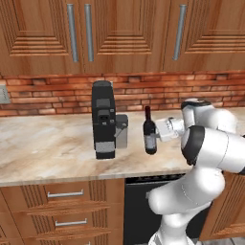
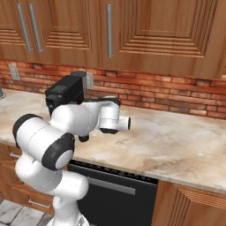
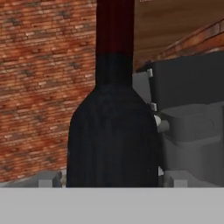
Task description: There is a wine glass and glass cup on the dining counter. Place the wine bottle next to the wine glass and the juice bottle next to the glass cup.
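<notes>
The wine bottle (image 1: 150,137), slim and dark with a dark red top, is held slightly tilted just above the marble wall counter (image 1: 48,143), just right of a coffee machine. My gripper (image 1: 154,133) reaches in from the right at label height. Its fingers stand one on each side of the bottle's body. In the hand view the wine bottle (image 3: 113,131) looms close between the fingertips (image 3: 48,179), gripped between them, so the gripper (image 3: 111,180) is closed on it. The wine glass, glass cup, juice bottle and dining counter are out of view.
A black coffee machine (image 1: 104,119) (image 2: 66,92) stands close to the left of the bottle. Behind them is a brick backsplash (image 1: 57,95), with wooden wall cabinets (image 1: 124,33) overhead. Below the counter edge are drawers (image 1: 62,201) and a dark dishwasher front (image 1: 139,201).
</notes>
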